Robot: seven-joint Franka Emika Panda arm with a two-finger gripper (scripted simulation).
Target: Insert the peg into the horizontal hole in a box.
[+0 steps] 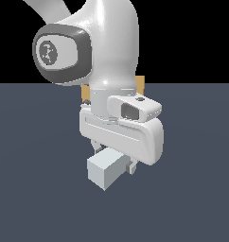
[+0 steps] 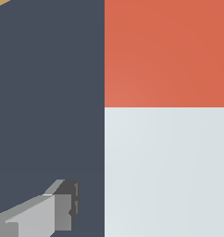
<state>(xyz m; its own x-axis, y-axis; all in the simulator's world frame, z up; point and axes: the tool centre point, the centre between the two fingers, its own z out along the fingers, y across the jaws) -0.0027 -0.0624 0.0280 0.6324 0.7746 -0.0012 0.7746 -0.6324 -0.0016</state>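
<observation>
— What do you get from each camera?

— Outside, I see the peg's [image 1: 106, 170] grey end low in the middle, under the claw [image 1: 112, 159]; the box [image 1: 140, 85] peeks behind the arm. Only the wrist shows its orange end.

— Grip?

— Fingers [image 2: 40, 215] stand off it, claw not closed. Dark floor [image 1: 197, 198], black backdrop.

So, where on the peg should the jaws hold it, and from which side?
Grip the peg on its grey-white part, from above, jaws on its two long flat sides. The orange-red end stays free for the hole.
</observation>
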